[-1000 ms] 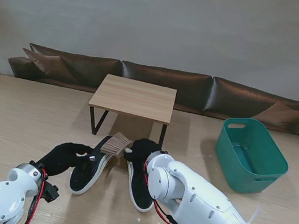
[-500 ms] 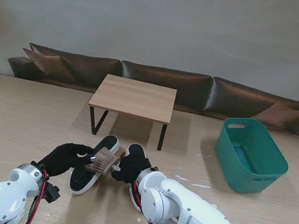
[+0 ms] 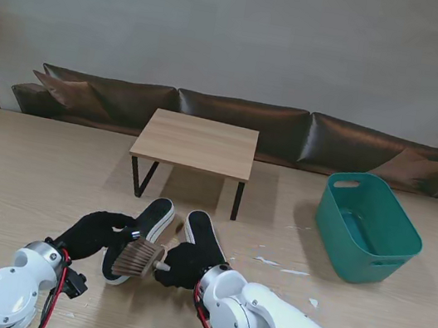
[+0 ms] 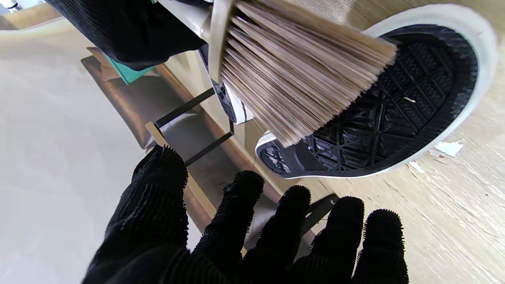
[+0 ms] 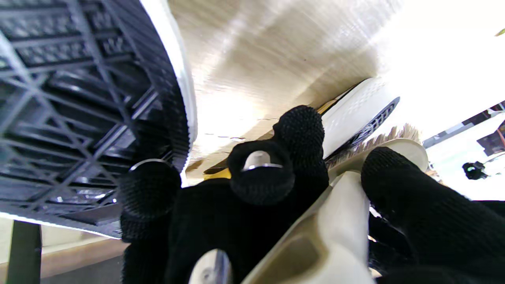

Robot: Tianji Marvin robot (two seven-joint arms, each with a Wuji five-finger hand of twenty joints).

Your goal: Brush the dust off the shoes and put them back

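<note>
While both shoes are lying sole-up on the table [image 3: 24, 173], the left hand is open near the left shoe [image 3: 143, 231], not holding it; the right hand [image 3: 182, 264] is gripping the brush [image 3: 136, 258]. Brushing appears underway; the right shoe [image 3: 203, 233] seems next.
</note>
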